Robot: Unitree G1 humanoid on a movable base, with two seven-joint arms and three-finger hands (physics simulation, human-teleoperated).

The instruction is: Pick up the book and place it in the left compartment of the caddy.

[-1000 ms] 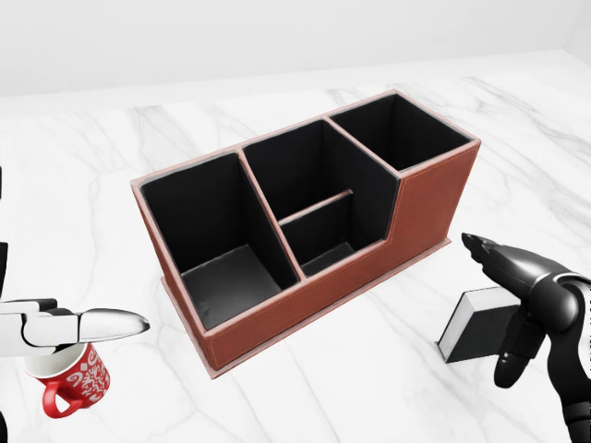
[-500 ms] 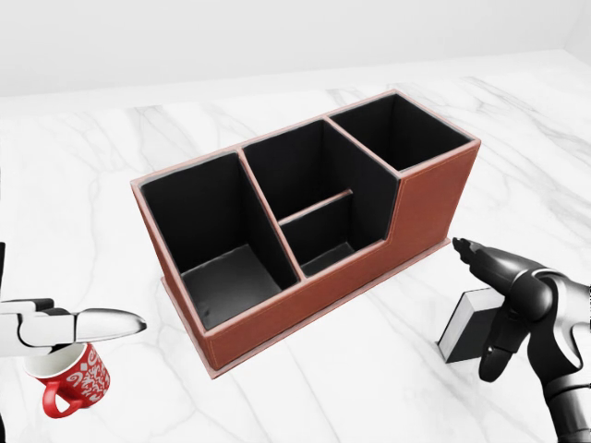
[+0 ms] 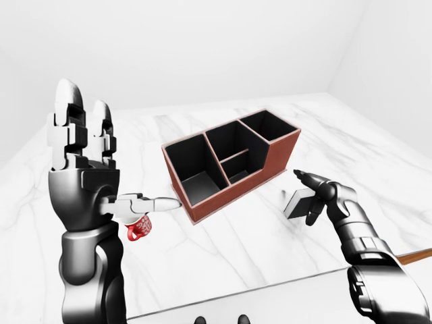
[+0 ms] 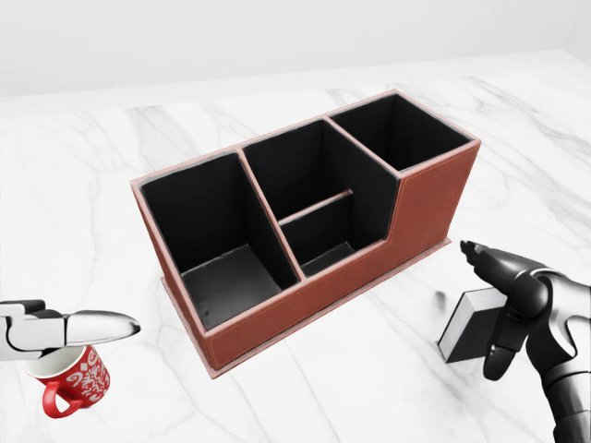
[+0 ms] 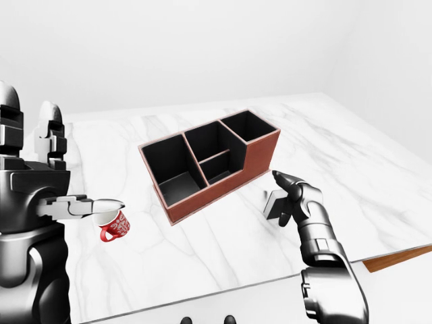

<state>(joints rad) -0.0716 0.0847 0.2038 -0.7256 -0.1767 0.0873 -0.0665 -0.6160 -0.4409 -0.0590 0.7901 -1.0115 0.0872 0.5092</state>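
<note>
Reach-to-grasp step. Small dark book with white page edges stands upright on the white marble desk, at head view's lower right, near the caddy's right end. Right hand hovers over it, fingers spread, holding nothing. Left hand raised, fingers open, empty, above the red patterned mug. Brown leather caddy with black-lined compartments: left compartment empty. Best to straddle the book's short sides, close firmly, lift clear of the caddy wall.
</note>
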